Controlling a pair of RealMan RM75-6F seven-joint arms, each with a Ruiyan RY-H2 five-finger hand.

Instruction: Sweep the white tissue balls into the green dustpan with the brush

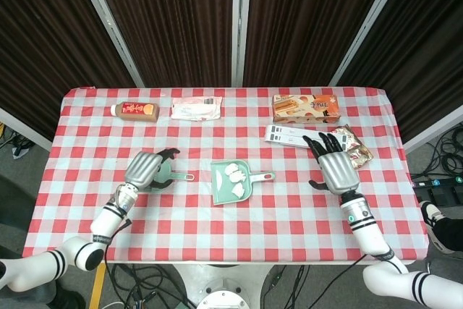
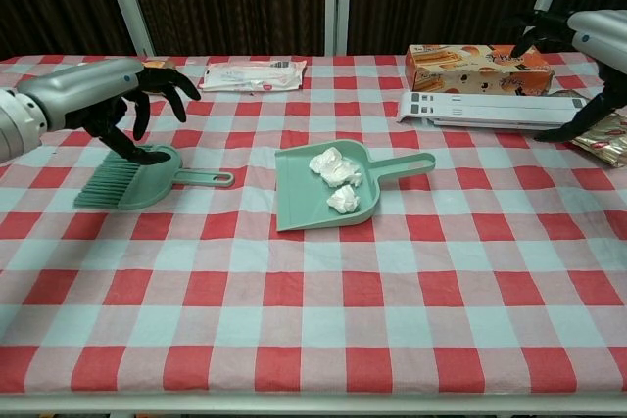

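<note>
The green dustpan lies flat mid-table with its handle pointing right, and white tissue balls rest inside it. From the head view, the tissue balls sit on the dustpan. The green brush lies on the cloth to the left, handle toward the dustpan. My left hand hovers over the brush's bristle end with fingers spread; its thumb reaches down to the brush back. My right hand is raised at the far right, fingers apart, holding nothing, well clear of the dustpan handle.
An orange snack box and a long white box lie at the back right, with a foil snack packet beside them. A white packet sits at the back centre-left. A brown bottle lies at the back left.
</note>
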